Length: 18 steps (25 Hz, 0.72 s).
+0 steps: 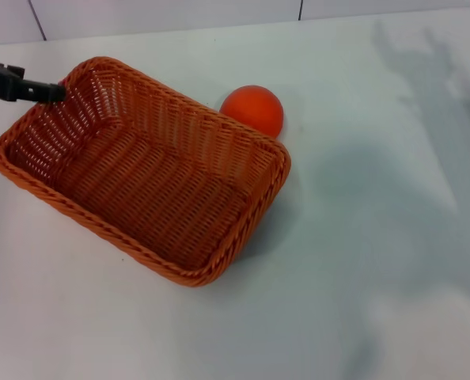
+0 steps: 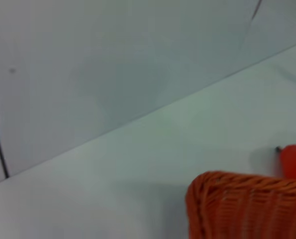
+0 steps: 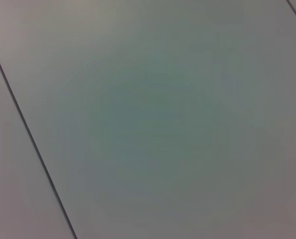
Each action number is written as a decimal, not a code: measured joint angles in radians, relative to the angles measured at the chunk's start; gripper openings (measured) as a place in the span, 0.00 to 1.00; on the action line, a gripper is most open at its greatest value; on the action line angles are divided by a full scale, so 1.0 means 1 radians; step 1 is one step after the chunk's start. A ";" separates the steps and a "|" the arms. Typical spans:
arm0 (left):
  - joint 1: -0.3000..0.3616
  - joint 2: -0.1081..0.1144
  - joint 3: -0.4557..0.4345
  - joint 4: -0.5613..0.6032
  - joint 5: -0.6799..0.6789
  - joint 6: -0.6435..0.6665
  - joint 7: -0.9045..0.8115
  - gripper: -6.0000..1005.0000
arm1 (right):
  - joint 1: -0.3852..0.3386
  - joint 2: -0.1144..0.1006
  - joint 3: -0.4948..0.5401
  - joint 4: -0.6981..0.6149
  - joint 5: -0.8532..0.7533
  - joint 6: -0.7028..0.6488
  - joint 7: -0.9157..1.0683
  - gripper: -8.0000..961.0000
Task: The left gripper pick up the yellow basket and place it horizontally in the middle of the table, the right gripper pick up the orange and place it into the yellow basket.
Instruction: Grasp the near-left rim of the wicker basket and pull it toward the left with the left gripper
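Nearest us, the yellow basket (image 1: 144,170) sits askew on the table (image 1: 361,277), its long side running diagonally, nothing inside it. Just behind its far rim we see the orange (image 1: 252,109), on the table and close against the basket's outer wall. At the basket's far left corner, the left gripper (image 1: 51,93) reaches in touching the rim; we cannot tell whether it pinches the weave. The right gripper is out of sight.
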 joint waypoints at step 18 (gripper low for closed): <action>-0.084 -0.050 0.016 -0.089 0.253 -0.096 -0.046 0.78 | 0.006 0.002 0.006 0.013 0.002 0.025 -0.001 0.97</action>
